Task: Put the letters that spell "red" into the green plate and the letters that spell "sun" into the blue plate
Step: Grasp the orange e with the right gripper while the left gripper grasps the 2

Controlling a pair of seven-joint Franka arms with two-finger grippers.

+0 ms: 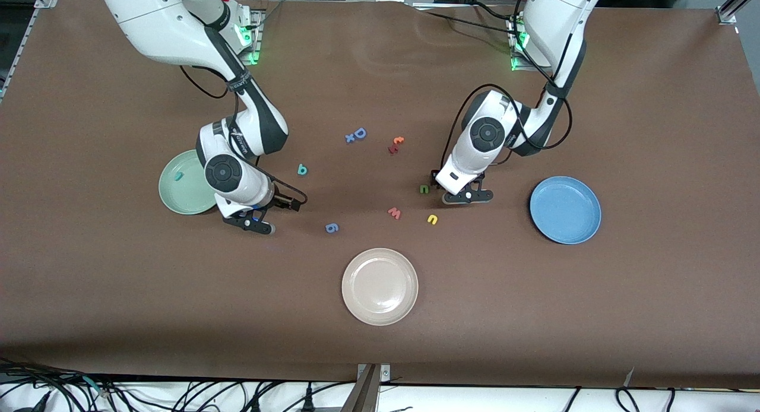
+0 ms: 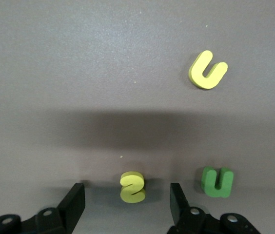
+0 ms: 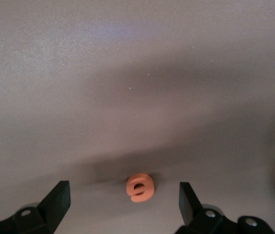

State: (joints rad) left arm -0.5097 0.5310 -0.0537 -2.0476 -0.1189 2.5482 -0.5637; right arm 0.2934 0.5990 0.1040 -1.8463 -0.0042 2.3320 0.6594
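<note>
Item, yellow "s" [image 2: 132, 186]: tiny foam letter, I'd judge light and squashy, on the tabletop near the blue plate [image 1: 565, 210], framed by my released left end effector [image 1: 469, 197]; pinch its sides gently; right end effector [image 1: 252, 222], also released, straddles the orange "e" [image 3: 140, 187], well apart from that plate.

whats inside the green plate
One small teal letter lies in the green plate. The right arm covers the plate's edge toward the table's middle, so anything there is hidden.

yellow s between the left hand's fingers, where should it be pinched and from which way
Pinch the yellow s across its two outer curved edges, coming straight down from above. It lies on the table, centred between the left hand's open fingers, with the green n apart beside it.
</note>
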